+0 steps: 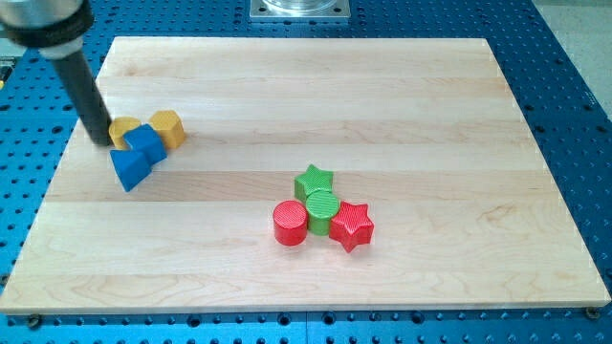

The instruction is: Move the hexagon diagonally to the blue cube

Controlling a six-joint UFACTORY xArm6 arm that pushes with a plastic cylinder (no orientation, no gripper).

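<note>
Blocks sit in two little groups on a pale wooden board, and the board lies on a blue table with rows of holes.

One group is near the board's 9 o'clock edge. The yellow hexagon is there. It touches the blue cube at the cube's 1 o'clock side. A second yellow block sits at the cube's 11 o'clock side, and its shape is hard to make out because the rod hides part of it. A blue triangle block sits at the cube's 7 o'clock side, pressed up against it.

My tip is down on the board at the 9 o'clock side of this group. It is right beside the second yellow block and looks like it touches it. The dark rod goes up from there toward 11 o'clock. It is just a rod, so it has nothing to open or close, and it holds nothing.

The other group is well apart, toward 4 o'clock from the first one. A green star is at its 12 o'clock end. A green round block sits just below the star. A red round block is at its 8 o'clock side, and a red star is at its 4 o'clock side. All four are packed close together.
</note>
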